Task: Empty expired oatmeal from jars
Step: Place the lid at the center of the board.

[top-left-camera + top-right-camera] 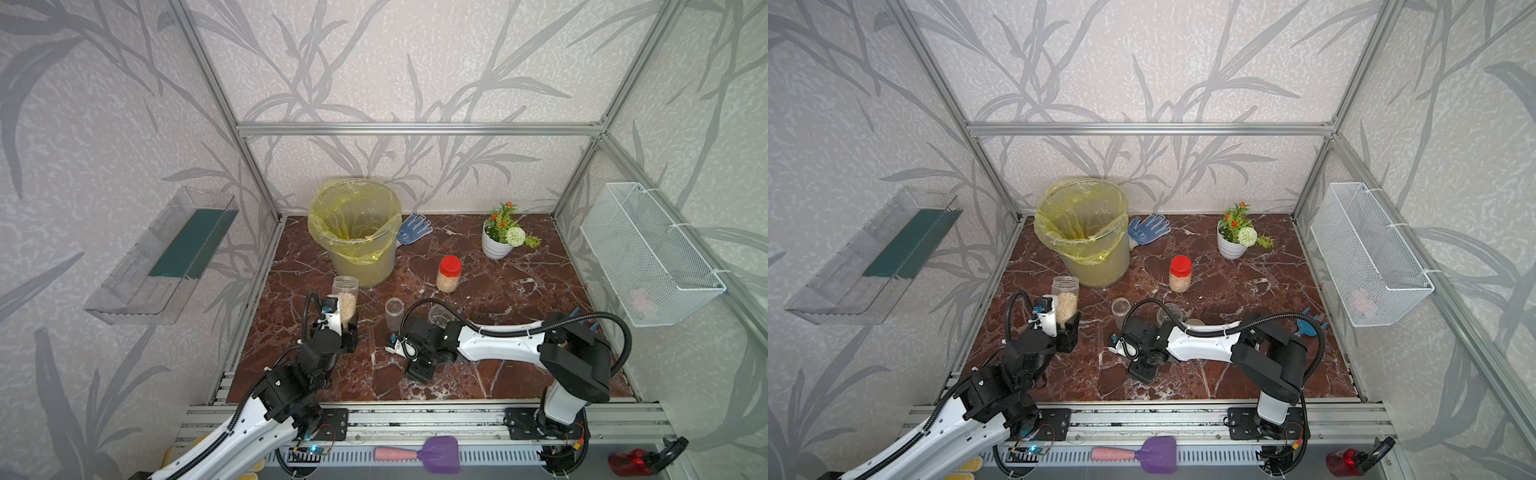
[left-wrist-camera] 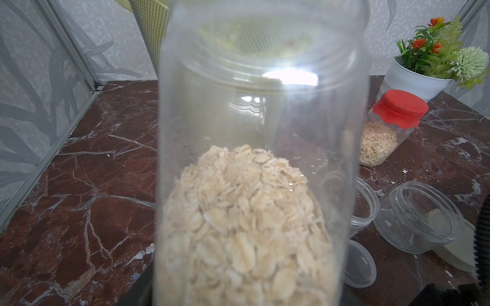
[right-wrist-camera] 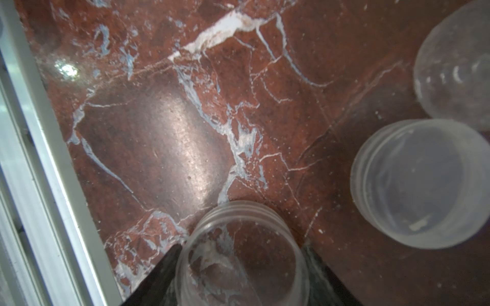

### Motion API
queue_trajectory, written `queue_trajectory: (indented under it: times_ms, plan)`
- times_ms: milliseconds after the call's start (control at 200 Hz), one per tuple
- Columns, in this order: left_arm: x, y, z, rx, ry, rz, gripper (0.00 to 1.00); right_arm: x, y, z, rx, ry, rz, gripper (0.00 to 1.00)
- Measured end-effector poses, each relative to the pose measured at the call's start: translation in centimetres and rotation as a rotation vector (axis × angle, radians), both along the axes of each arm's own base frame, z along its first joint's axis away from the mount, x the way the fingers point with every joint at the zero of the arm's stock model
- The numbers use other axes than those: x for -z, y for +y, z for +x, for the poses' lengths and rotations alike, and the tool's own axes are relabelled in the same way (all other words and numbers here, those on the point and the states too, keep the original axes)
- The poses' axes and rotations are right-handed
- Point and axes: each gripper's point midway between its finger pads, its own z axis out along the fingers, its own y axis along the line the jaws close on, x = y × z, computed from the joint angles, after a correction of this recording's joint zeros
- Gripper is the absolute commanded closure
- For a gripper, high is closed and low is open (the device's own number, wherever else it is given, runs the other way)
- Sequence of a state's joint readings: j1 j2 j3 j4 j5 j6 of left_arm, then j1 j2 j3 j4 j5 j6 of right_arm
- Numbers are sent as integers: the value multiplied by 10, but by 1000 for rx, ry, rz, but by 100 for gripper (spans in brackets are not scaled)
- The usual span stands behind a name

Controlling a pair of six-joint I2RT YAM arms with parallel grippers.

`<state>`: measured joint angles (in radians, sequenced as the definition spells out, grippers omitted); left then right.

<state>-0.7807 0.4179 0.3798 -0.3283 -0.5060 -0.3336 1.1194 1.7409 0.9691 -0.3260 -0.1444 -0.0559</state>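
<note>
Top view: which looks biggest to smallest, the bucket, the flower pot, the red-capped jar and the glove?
1. bucket
2. flower pot with its plant
3. red-capped jar and glove: too alike to rank, and the bucket hides part of the glove.

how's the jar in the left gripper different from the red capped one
The open jar has no lid; the red-capped jar is capped. The open jar looks taller and sits in the left gripper; the red-capped jar stands free on the table. Both are clear and partly filled with oatmeal.
</note>
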Motion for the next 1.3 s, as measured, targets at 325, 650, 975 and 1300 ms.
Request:
queue_trajectory:
  times_ms: [325,650,975,1300]
  plan:
    - [0,-1,0,4,2,0,99,0,-5,-2,0,12,-26,42]
    - [0,-2,0,7,1,-4,99,-1,-8,-7,-5,37,-46,31]
    - [0,-4,0,16,4,-7,99,-4,-8,-8,-12,47,-56,1]
    - [0,-6,-1,28,7,-12,99,-24,-2,-2,-10,22,-39,1]
